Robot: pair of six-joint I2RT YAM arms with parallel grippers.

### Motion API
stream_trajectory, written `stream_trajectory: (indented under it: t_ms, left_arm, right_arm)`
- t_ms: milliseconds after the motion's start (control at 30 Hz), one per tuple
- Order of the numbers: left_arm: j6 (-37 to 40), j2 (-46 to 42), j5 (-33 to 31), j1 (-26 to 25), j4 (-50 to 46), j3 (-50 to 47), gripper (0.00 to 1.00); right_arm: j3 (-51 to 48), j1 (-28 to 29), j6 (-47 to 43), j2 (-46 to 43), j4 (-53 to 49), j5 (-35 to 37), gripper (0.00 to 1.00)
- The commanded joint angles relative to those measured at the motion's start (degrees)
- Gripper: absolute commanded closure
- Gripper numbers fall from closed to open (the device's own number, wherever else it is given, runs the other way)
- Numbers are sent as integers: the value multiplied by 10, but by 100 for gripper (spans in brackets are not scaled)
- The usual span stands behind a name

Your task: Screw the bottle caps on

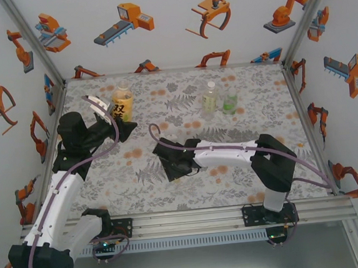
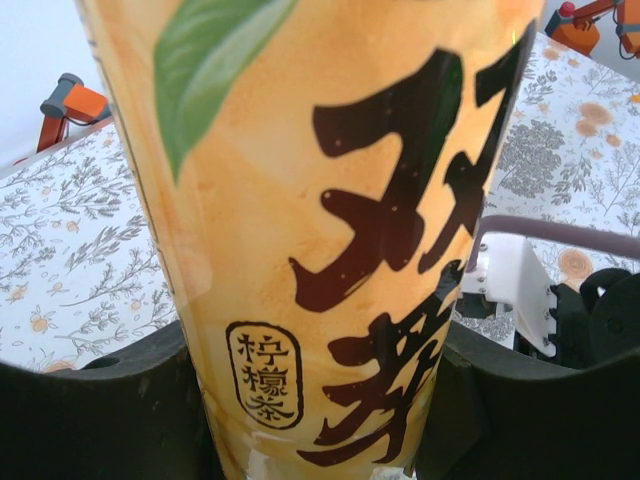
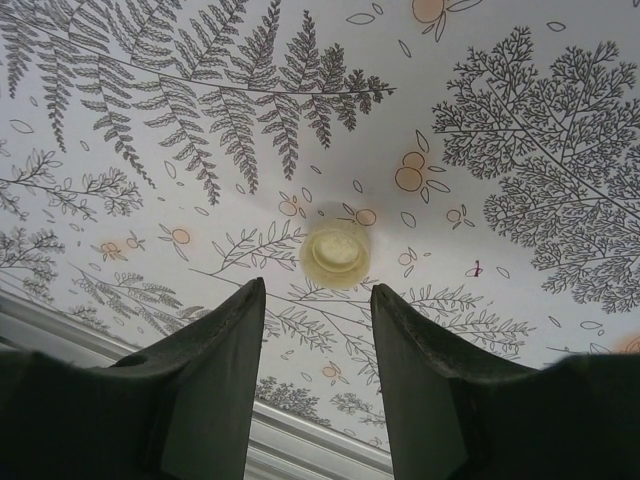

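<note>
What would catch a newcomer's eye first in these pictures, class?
An amber tea bottle with bold dark characters looms large, gripped in the left claw at the back left of the floral table. Near the middle, a pale yellow cap lies on it, just beyond the open right claw.

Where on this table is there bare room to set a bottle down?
Free: the right side of the table, between the green bottle and the wall; also the near strip by the rail. Crowded: mid-table, where the right gripper hovers by the pale yellow cap.
</note>
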Motion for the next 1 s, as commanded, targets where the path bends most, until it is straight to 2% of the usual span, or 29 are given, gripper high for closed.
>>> stream_trajectory:
  t_ms: [0, 200, 467, 967]
  left_arm:
    - [8, -6, 8, 4, 9, 9, 92]
    - [6, -3, 16, 5, 9, 10, 92]
    - [7, -5, 19, 6, 9, 9, 91]
    - [6, 3, 24, 6, 6, 12, 90]
  right_arm:
    - [17, 4, 8, 11, -23, 18, 55]
    - [22, 5, 11, 37, -19, 19, 51]
    - [31, 5, 7, 66, -17, 10, 52]
    - [35, -2, -8, 44, -38, 38, 63]
